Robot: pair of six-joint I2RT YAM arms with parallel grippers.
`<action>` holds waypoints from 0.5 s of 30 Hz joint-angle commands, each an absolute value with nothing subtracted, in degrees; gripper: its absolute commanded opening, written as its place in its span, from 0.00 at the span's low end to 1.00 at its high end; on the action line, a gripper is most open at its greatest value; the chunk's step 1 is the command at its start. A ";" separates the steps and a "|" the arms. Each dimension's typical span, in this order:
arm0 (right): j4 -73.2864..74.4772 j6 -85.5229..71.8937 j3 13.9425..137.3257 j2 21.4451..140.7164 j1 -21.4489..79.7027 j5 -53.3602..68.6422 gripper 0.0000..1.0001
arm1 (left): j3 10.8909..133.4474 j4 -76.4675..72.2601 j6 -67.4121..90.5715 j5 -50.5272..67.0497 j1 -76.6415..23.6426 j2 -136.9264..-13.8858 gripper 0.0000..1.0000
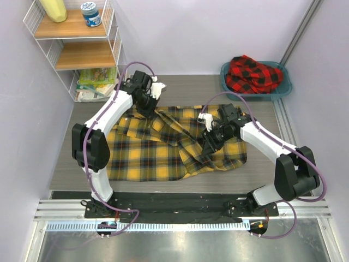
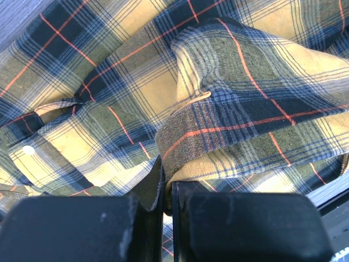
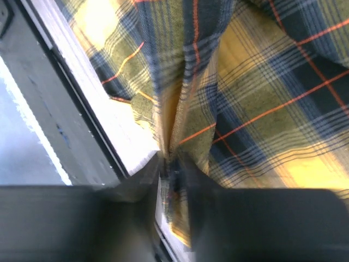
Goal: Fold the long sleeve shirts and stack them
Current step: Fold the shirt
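The yellow-and-black long sleeve shirt (image 1: 158, 155) lies rumpled across the middle of the table, partly folded over itself. Near the shirt's far edge, left of centre, my left gripper (image 1: 148, 112) is shut on a fold of it; the left wrist view shows cloth pinched between the jaws (image 2: 166, 183). My right gripper (image 1: 210, 146) sits on the shirt's right half. In the right wrist view, its jaws (image 3: 170, 158) are closing on a raised ridge of the yellow shirt (image 3: 262, 98). The red-and-black long sleeve shirt (image 1: 253, 73) lies bunched in the teal basin (image 1: 286, 90) at the far right.
A white wire shelf (image 1: 76, 54) with wooden boards, a jar and packets stands at the far left corner. Walls close in on the left, back and right. The black base rail (image 1: 174, 204) runs along the near edge.
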State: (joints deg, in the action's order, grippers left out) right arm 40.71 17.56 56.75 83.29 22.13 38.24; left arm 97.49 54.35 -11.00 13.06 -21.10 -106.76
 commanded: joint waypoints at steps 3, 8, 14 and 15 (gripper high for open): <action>40.08 16.09 57.83 82.01 22.59 30.70 0.01 | 102.91 59.12 -11.33 16.59 -19.60 -101.09 0.00; 39.20 14.85 57.66 77.88 21.97 27.25 0.01 | 108.80 78.35 -29.29 43.90 -20.12 -92.83 0.03; 38.23 14.50 58.45 71.65 20.48 27.59 0.01 | 85.12 86.54 -41.42 42.75 -47.23 -73.77 0.43; 38.67 15.11 58.10 70.67 20.22 28.29 0.01 | 78.12 84.40 -38.87 39.15 -57.81 -71.65 0.54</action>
State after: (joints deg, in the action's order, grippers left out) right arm 40.21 14.81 56.77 76.29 21.26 28.23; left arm 94.41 69.04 -35.35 38.81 -35.16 -79.88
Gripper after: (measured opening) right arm 0.023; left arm 0.388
